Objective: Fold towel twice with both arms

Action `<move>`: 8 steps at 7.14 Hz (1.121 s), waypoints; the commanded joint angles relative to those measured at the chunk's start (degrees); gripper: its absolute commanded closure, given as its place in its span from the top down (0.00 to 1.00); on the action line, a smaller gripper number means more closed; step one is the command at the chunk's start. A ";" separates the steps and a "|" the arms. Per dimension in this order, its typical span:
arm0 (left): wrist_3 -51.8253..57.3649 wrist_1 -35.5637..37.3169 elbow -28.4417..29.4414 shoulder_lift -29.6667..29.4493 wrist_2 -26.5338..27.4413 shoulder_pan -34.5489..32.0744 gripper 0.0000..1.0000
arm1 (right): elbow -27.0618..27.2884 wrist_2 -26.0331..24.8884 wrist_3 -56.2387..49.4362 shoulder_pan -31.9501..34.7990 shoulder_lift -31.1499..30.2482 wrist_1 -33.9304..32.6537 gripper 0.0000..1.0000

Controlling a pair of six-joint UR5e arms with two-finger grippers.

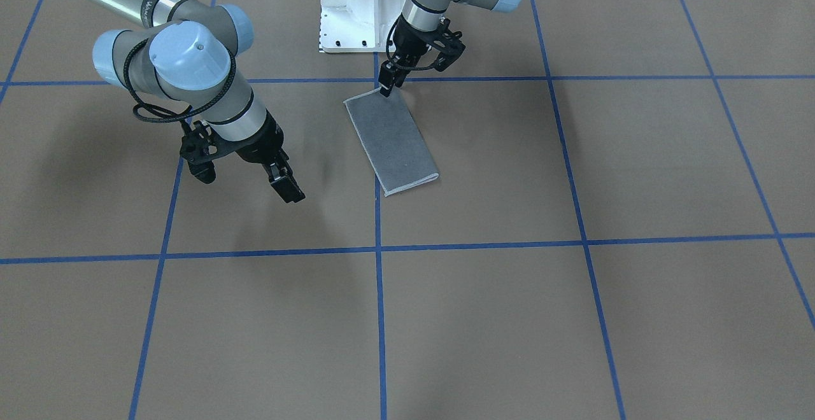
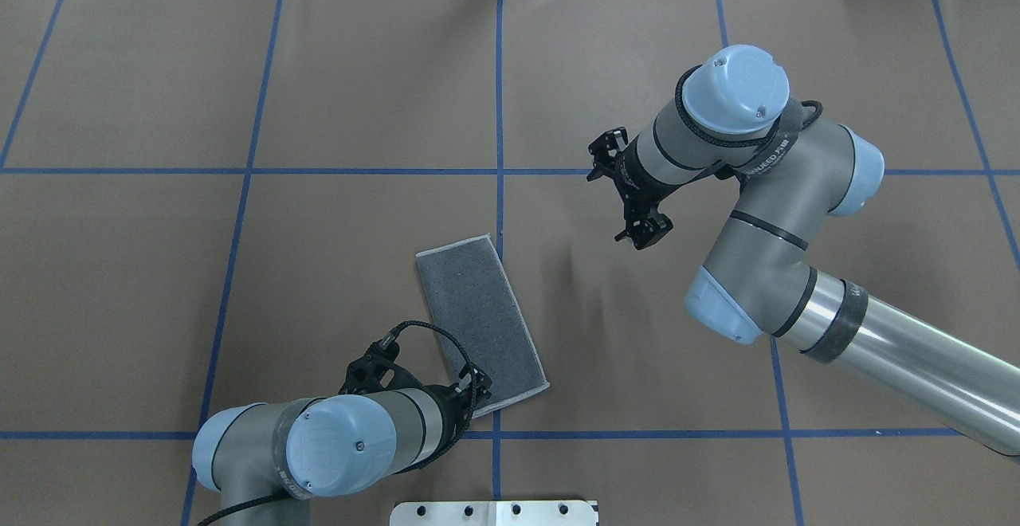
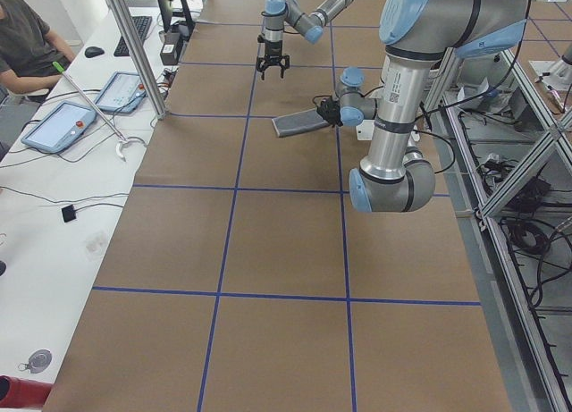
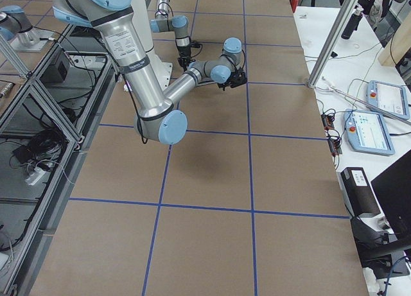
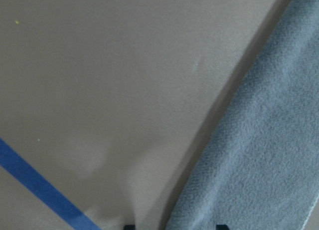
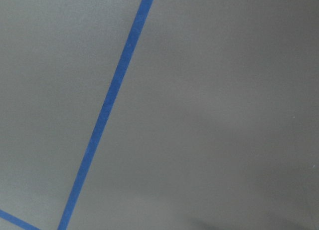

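Observation:
The towel [image 1: 391, 140] lies on the table as a long strip folded in half, dark grey face up, with a light stitched border. It also shows in the overhead view [image 2: 478, 319] and the left wrist view [image 5: 259, 155]. My left gripper [image 1: 386, 91] points down at the strip's corner nearest the robot base, its fingers half open and closing on that corner. In the overhead view my left gripper [image 2: 474, 398] hides that corner. My right gripper [image 1: 248, 186] is open and empty, hovering over bare table beside the strip's far end, apart from it. No pink shows.
The white pedestal base [image 1: 356, 6] stands just behind the left gripper. Blue tape lines [image 2: 500, 111] divide the brown table cover into squares. An operator sits at a side desk with tablets [image 3: 58, 126] beyond the table's far edge.

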 commanded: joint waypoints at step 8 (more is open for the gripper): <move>2.77 -0.54 -3.70 2.05 -1.31 -1.49 0.00 | -0.29 -0.43 -0.02 -0.65 0.45 -0.03 1.00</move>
